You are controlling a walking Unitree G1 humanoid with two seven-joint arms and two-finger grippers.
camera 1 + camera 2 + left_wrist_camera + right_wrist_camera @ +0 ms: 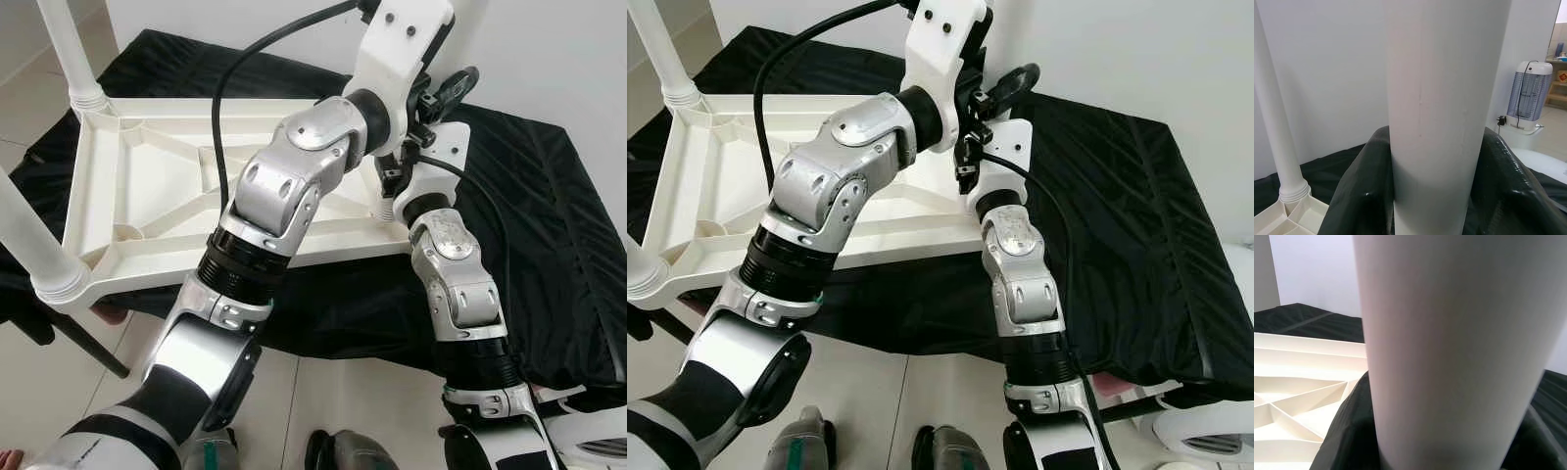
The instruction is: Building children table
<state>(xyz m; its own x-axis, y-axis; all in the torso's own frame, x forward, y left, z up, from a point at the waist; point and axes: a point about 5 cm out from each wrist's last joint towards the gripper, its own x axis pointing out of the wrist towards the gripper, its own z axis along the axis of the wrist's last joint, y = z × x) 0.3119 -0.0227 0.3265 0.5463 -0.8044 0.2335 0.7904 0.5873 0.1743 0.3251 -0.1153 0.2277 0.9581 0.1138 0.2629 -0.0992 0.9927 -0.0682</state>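
Observation:
A white plastic children's table top [147, 186] lies upside down on a black cloth [549, 225], its ribs facing up. Two white legs stand in its left corners, one far [69, 49] and one near [29, 235]. At the near right corner a third white leg [1444, 112] stands upright, and both arms reach to it. In the left wrist view my left gripper [1435, 196] is shut on this leg, with black fingers [1356, 205] on either side. My right gripper [1440, 440] is also shut on the leg [1449, 347]; one of its fingers [453, 90] shows beside the left wrist.
The cloth covers a low platform against a white wall. Tiled floor [333, 401] lies in front, with my feet at the bottom edge. A dark bar [88, 343] slants out under the table's near left corner. An electric insect lamp [1528, 95] stands off on a white object.

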